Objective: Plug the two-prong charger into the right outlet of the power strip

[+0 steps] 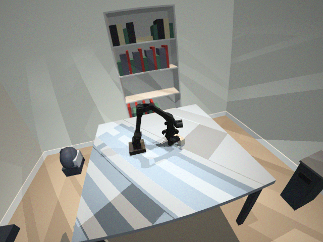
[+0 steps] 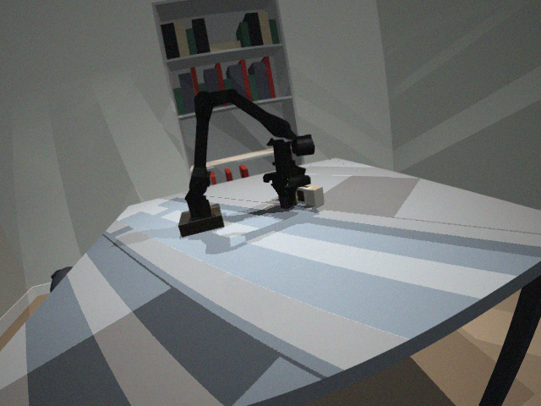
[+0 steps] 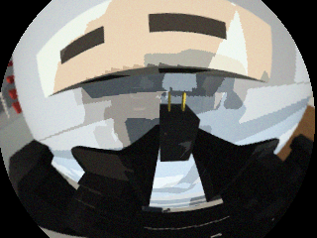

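Note:
My gripper (image 1: 171, 142) (image 2: 286, 203) (image 3: 172, 127) is shut on the black two-prong charger (image 3: 179, 130), low over the table. The charger's two yellow prongs (image 3: 176, 101) point away from the fingers toward the cream power strip (image 1: 181, 140) (image 2: 314, 196) (image 3: 129, 40). In the wrist view the strip spans the top, with two dark bars on its upper face and foreshortened dark openings along its lower edge. The prong tips show below that edge, nearer its right opening (image 3: 183, 70), with a visible gap in the image. The gripper partly hides the strip in the top and exterior views.
The arm's base (image 1: 137, 147) (image 2: 201, 222) stands on the pale table (image 1: 187, 187) (image 2: 305, 271), left of the gripper. A bookcase (image 1: 106, 25) (image 2: 158, 26) stands behind the table. A dark bin (image 1: 300, 187) stands on the floor at right.

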You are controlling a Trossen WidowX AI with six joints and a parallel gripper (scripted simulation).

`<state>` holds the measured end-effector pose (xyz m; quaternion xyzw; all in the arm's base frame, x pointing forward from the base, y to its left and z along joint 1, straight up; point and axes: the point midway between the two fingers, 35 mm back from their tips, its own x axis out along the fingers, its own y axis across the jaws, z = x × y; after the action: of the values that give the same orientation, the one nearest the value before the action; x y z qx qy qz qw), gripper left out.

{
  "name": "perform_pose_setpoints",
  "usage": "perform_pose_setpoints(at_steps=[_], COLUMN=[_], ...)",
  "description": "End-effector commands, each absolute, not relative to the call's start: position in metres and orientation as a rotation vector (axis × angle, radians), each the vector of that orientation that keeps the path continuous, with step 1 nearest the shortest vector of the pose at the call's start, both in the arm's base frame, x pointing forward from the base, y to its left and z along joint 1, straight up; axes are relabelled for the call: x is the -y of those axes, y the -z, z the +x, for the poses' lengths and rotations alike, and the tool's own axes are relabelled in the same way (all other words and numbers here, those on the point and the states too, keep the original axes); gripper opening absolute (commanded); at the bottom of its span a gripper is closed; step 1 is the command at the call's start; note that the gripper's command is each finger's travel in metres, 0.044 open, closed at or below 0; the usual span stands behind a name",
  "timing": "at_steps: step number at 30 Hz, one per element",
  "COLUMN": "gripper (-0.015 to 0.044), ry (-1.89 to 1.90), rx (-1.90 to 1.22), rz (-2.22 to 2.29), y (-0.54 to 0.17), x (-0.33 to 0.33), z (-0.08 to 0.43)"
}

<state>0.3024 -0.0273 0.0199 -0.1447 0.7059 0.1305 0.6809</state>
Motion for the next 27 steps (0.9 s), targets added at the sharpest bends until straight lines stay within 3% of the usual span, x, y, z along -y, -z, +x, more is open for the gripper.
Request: perform_pose_setpoints(at_steps=[1,27], gripper=[0.0,0.0], ry=[-0.297,-0.3], rx=[-1.584,-1.583], rz=[-0.339,-0.343], y=[-0.0202,-0.0201], x=[0.0273,0.0266], z=[0.3075,0.3129])
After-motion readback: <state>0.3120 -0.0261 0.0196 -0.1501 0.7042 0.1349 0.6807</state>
